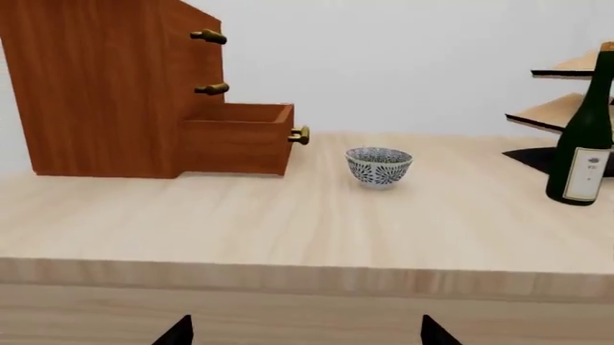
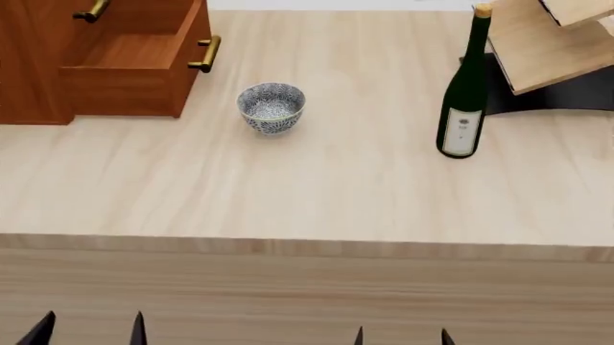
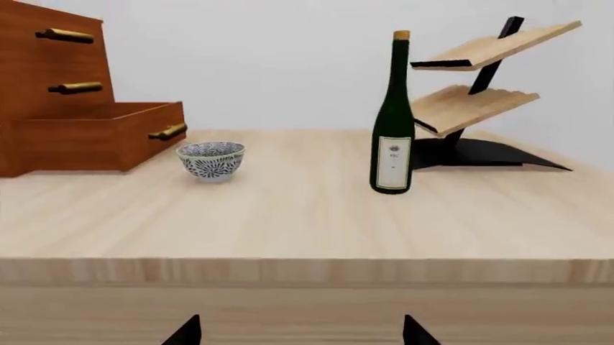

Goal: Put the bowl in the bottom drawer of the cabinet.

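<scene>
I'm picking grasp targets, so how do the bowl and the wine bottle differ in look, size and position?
The bowl is low, wide and open-topped; the bottle is tall and narrow with a capped neck. The bowl is white with a blue-grey floral pattern; the bottle is dark green with a pale label. The bowl sits just off the open bottom drawer; the bottle stands beside the wooden rack. Both stand upright on the table, untouched.

So from the head cam: cabinet [image 2: 39, 65] sits at 10 o'clock on the table [image 2: 287, 187], its bottom drawer [image 2: 134, 72] pulled out toward 3. Bowl [image 2: 272, 107] is just beside the drawer front, around 11. Bottle [image 2: 465, 93] stands at 1, rack [image 2: 551, 50] right behind it.
</scene>
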Robot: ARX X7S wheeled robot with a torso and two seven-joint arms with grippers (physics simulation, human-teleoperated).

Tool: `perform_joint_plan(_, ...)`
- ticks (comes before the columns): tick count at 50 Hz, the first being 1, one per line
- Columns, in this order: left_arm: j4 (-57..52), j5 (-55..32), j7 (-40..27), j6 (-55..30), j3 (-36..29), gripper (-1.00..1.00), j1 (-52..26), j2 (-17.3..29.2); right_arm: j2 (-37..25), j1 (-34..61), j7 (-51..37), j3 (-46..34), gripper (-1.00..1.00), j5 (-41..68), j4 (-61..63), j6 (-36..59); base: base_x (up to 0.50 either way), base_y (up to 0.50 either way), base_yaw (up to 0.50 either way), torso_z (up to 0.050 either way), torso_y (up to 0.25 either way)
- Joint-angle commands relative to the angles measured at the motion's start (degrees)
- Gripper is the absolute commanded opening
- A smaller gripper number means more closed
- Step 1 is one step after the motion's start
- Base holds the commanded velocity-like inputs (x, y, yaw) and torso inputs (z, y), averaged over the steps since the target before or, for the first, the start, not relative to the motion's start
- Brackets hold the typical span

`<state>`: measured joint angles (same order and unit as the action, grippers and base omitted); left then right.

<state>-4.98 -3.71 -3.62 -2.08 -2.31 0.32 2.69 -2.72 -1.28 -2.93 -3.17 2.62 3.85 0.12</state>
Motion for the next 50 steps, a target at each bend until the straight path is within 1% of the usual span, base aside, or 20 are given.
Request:
perform_joint_plan(1, -0.44, -1.77, -1.09, 1.07, -0.77, 1.0, 0.46, 1.19, -1.0, -0.4, -1.73, -1.62, 1.0, 0.2, -0.59, -1.25, 0.0, 0.0, 0.0, 0.05, 0.0)
perform_joint_plan(5, 0.22, -1.2, -1.78, 1.98, -1.32, 1.0, 0.63, 1.54, -1.38, -0.76, -2.36, -2.37, 1.0, -0.4, -1.16, -1.98, 0.0, 0.0, 0.0, 0.05, 0.0)
perform_joint_plan(9, -2.93, -1.93, -2.13, -0.26, -1.33, 1.0, 1.62, 2.28, -1.62, -1.06, -2.76, -2.68, 1.0, -0.09, -1.64, -2.19, 0.0, 0.0, 0.0, 0.05, 0.0)
perform_joint_plan(11, 0.37, -1.73, -2.14, 2.39, -1.67, 1.0, 1.1, 2.03, -1.8, -1.26, -2.84, -2.93, 1.0, 0.03, -1.47, -2.12, 0.0, 0.0, 0.0, 0.05, 0.0)
perform_joint_plan(13, 2.17, -1.72, -2.37, 3.16, -1.73, 1.0, 0.7, 2.06, -1.95, -1.36, -3.05, -3.17, 1.0, -0.06, -1.67, -2.25, 0.0, 0.0, 0.0, 0.05, 0.0)
perform_joint_plan(16, 0.25, -2.04, -2.69, 2.34, -1.78, 1.0, 1.83, 2.5, -2.11, -1.39, -3.23, -3.43, 1.0, 0.18, -1.89, -2.39, 0.0, 0.0, 0.0, 0.05, 0.0)
perform_joint_plan(18, 1.72, -1.93, -2.84, 2.88, -2.1, 1.0, 1.07, 2.39, -2.21, -1.49, -3.39, -3.62, 1.0, 0.25, -1.98, -2.47, 0.0, 0.0, 0.0, 0.05, 0.0)
perform_joint_plan(23, 0.15, -2.23, -3.34, 2.77, -2.34, 1.0, 2.58, 2.98, -2.46, -1.55, -3.79, -4.03, 1.0, 0.41, -2.52, -2.72, 0.0, 0.0, 0.0, 0.05, 0.0)
perform_joint_plan(25, 1.42, -2.33, -3.42, 2.8, -2.54, 1.0, 1.36, 2.99, -2.58, -1.66, -3.98, -4.21, 1.0, 0.52, -2.16, -2.45, 0.0, 0.0, 0.0, 0.05, 0.0)
perform_joint_plan(34, 1.18, -2.46, -4.08, 2.39, -3.23, 1.0, 1.2, 3.83, -2.96, -1.14, -4.69, -5.04, 1.0, 1.01, -3.29, -2.91, 0.0, 0.0, 0.0, 0.05, 0.0)
perform_joint_plan(35, 0.52, -2.43, -4.23, 2.58, -3.25, 1.0, 2.07, 3.99, -2.98, -1.05, -4.77, -5.18, 1.0, 1.01, -3.47, -2.94, 0.0, 0.0, 0.0, 0.05, 0.0)
perform_joint_plan(44, 1.87, -2.87, -4.53, 2.13, -3.68, 1.0, 0.46, 4.56, -3.31, -0.63, -5.53, -5.96, 1.0, 1.32, -4.13, -2.97, 0.0, 0.0, 0.0, 0.05, 0.0)
perform_joint_plan(46, 1.52, -2.35, -5.23, 2.52, -3.56, 1.0, 0.43, 4.71, -3.52, -0.67, -5.84, -6.01, 1.0, 1.32, -3.27, -2.41, 0.0, 0.0, 0.0, 0.05, 0.0)
perform_joint_plan(48, 0.1, -1.46, -6.1, 0.41, -3.51, 1.0, 0.68, 5.41, -4.02, -0.94, -6.0, -6.0, 1.0, 1.3, -1.57, -1.86, 0.0, 0.0, 0.0, 0.05, 0.0)
perform_joint_plan(50, -2.37, -1.84, -6.07, -0.19, -2.77, 1.0, 0.71, 6.45, -5.05, -1.49, -6.44, -5.9, 1.0, 0.71, 2.75, 0.68, 0.0, 0.0, 0.0, 0.0, 0.0)
